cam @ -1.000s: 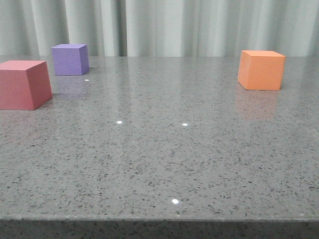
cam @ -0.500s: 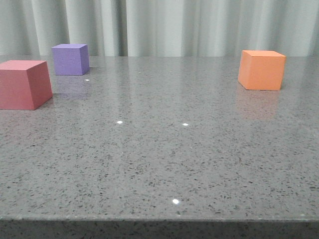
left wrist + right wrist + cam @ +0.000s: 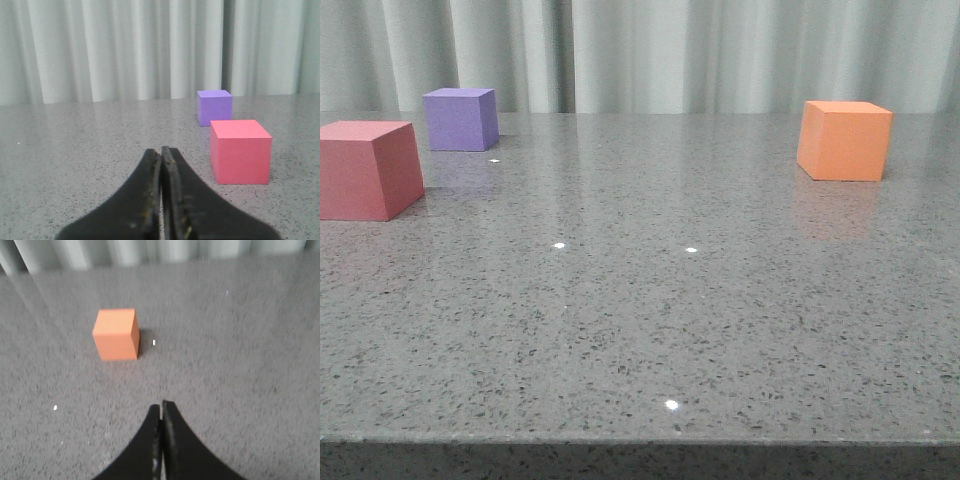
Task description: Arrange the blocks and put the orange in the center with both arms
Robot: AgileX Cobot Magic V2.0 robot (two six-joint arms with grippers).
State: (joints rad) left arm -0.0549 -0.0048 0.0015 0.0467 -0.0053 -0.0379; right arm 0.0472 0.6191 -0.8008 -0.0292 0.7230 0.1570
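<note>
Tools unseen from front; wrist views show left tool (image 3: 161,155), right tool (image 3: 161,407) closed, empty.

Three cubes stand on the grey speckled worktop (image 3: 650,330): one red-pink cube (image 3: 367,168) at the left edge, one purple cube (image 3: 461,119) near the far left corner, and one orange cube (image 3: 844,140) towards the far right corner. Two grippers are seen, one per wrist view: the left gripper (image 3: 161,155) and the right gripper (image 3: 160,411), each with two dark fingers pressed together.
</note>
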